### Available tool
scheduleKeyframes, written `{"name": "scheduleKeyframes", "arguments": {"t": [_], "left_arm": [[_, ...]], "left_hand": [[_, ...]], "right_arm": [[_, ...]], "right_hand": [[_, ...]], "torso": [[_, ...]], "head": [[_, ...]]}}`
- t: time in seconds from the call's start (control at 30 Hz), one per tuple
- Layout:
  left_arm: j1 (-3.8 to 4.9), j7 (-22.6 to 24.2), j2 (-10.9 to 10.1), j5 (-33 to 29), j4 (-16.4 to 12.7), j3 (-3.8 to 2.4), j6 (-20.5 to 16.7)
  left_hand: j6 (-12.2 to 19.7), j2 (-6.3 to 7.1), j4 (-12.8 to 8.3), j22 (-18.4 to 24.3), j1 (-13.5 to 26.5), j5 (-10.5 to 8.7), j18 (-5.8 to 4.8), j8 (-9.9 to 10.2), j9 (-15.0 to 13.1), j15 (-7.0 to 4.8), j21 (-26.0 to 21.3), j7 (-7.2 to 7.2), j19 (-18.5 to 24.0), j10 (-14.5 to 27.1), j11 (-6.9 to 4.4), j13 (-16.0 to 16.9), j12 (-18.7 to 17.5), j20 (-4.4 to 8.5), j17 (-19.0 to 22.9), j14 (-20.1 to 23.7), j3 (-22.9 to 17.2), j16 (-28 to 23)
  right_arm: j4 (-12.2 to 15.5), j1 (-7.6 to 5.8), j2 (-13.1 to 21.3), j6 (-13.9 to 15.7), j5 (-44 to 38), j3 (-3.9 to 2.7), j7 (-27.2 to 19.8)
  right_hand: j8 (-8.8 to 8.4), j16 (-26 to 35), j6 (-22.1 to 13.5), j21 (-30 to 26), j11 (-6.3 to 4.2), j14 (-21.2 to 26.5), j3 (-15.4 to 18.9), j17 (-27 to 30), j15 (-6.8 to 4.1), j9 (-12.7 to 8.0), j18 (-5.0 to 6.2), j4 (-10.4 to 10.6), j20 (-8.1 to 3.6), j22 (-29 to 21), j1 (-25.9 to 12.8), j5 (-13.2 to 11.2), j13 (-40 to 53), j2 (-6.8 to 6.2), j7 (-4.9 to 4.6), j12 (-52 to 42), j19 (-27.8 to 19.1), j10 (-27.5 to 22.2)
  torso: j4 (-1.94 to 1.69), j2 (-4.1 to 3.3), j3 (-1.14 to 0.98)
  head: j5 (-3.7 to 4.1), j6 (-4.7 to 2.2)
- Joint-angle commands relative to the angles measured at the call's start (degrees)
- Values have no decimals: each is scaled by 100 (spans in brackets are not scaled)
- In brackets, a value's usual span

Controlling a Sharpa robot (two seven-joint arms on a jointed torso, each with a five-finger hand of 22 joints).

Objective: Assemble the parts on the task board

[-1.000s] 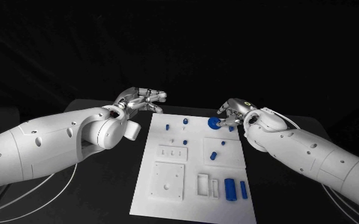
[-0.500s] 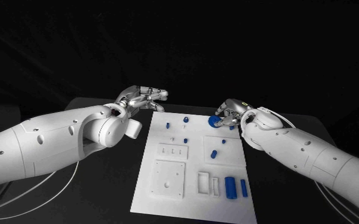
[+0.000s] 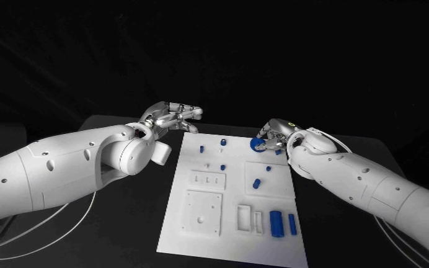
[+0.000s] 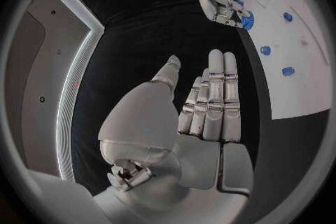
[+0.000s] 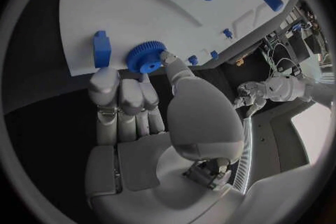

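At the left of the black table, beside the far left corner of the white board, the left hand is held above the surface; in the left wrist view its fingers are seen stretched out straight and pressed side by side, with nothing between them and the thumb set a little apart. On the board, from its left side across, a small blue peg and a second one are found near the far edge, a tiny blue stud lies further in, and a blue oblong piece is set near the middle. Toward the near right corner two blue cylinders lie side by side, just beside a pair of empty white slots. At the far right edge of the board a blue gear is pinched by the right hand; in the right wrist view the gear is seen touched at its toothed rim by the thumb tip, with the fingers held together just beside it. Whether the gear rests on the board or is lifted cannot be told
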State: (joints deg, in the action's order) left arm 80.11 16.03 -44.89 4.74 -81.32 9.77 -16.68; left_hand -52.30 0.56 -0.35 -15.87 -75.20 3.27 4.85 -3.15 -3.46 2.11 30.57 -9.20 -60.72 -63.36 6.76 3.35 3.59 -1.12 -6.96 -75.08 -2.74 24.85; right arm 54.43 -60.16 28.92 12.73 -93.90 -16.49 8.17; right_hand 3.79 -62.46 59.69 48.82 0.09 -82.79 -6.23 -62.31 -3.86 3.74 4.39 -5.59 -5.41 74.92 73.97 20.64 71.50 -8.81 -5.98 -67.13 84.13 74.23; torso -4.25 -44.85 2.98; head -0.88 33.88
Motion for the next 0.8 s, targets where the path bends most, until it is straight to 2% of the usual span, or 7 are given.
{"name": "scheduleKeyframes", "arguments": {"t": [0.03,0.3,0.4,0.53,0.8], "left_arm": [[6,9,23,31,-3,-5,89],[6,-12,24,40,4,-5,93],[6,-20,19,41,4,-4,91],[6,-29,14,43,6,-4,89],[5,-43,15,45,11,-3,96]], "left_hand": [[35,-48,-12,5,24,25,-42,-28,-5,8,13,7,-11,42,-4,6,-8,-7,-9,19,4,1],[33,-45,-1,9,28,25,-41,-29,-5,8,16,7,-11,44,-3,6,-7,-8,-9,20,0,2],[33,-45,-1,9,28,25,-41,-29,-5,8,16,7,-11,44,-3,6,-7,-8,-9,20,0,2],[33,-45,-1,9,28,25,-41,-29,-5,8,16,7,-11,44,-3,6,-7,-8,-9,20,0,2],[40,-38,4,13,23,23,-40,-29,-5,10,19,5,-10,57,0,6,-9,-9,-8,23,-4,1]], "right_arm": [[-35,5,-26,-239,-4,4,-24],[-70,5,-21,-483,-24,7,40],[-69,5,-5,-505,-45,8,51],[-49,5,13,-464,-79,8,53],[-3,5,30,-316,-110,9,24]], "right_hand": [[-21,-42,43,37,6,-30,-62,-11,2,0,67,2,41,588,-38,81,4,62,-5,-26,183,28],[-23,-55,78,76,-6,-29,-522,-34,-10,-3,59,-224,29,591,-201,612,10,81,-8,-19,173,19],[-23,-54,53,87,-9,-28,-705,-38,-10,-4,60,-357,28,591,-295,914,5,52,-15,-7,167,10],[-23,-37,-22,82,-1,-26,-704,-29,-5,-6,65,-467,32,588,-349,1013,-19,29,-31,27,157,-9],[-22,-26,-226,72,28,-27,-300,-29,17,-4,92,-492,56,586,-260,999,-47,61,-65,46,155,-28]], "torso": [[6,5,-2],[8,5,-6],[10,2,-9],[12,2,-13],[11,3,-15]], "head": [[7,8],[-6,34],[-5,39],[-15,39],[-2,37]]}}
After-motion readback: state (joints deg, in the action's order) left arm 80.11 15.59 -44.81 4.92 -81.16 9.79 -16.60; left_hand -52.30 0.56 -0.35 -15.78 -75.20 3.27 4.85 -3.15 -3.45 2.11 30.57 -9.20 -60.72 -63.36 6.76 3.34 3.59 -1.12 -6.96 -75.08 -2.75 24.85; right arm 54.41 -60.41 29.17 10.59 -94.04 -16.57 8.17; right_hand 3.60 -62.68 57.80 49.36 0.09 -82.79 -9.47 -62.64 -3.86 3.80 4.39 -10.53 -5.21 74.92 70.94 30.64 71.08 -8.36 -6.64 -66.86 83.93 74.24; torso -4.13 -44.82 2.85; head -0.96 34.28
